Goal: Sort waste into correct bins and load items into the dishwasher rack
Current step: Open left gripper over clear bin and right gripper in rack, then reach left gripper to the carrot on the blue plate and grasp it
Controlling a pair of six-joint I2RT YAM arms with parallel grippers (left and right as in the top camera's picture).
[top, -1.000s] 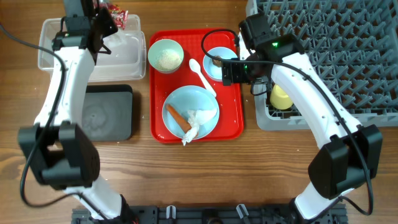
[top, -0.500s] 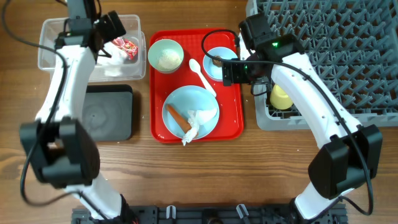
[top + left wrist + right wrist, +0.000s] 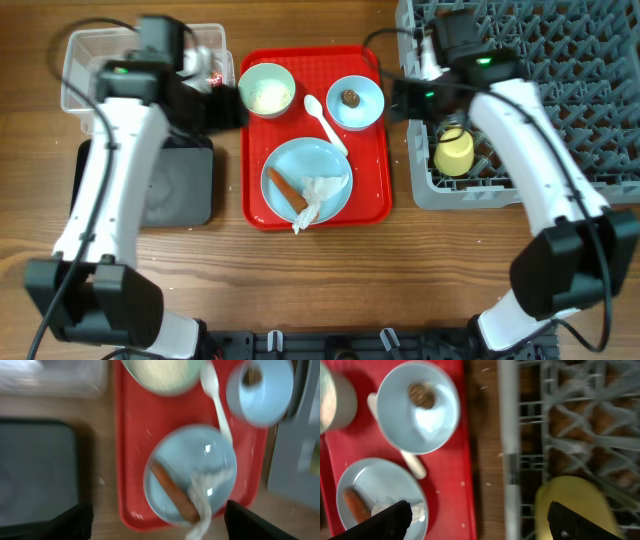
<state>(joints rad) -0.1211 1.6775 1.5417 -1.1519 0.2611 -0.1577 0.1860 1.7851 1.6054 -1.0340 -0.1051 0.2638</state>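
Note:
The red wrapper (image 3: pixel 210 75) lies in the clear tub (image 3: pixel 90 60). My left gripper (image 3: pixel 215 105) (image 3: pixel 160 527) hangs open and empty between that tub and the red tray (image 3: pixel 375 195). Below it are the blue plate (image 3: pixel 190 475) with the carrot (image 3: pixel 172 491) and the napkin (image 3: pixel 202 505). On the tray also sit the green bowl (image 3: pixel 266 90) with crumbs, the white spoon (image 3: pixel 325 120) and the blue bowl (image 3: pixel 356 102) with the brown morsel (image 3: pixel 421 395). My right gripper (image 3: pixel 405 97) (image 3: pixel 480 527) is open over the gap between tray and rack (image 3: pixel 540 90). The yellow cup (image 3: pixel 453 153) sits in the rack.
The black tray (image 3: pixel 175 180) lies left of the red tray, below the clear tub. Bare wood table runs along the front. The rack fills the right rear corner, its near wall close to the red tray's right edge.
My left gripper opened, the wrapper dropped into the clear tub, and the arm swung right toward the red tray. My right arm shifted right, off the blue bowl, toward the rack's edge.

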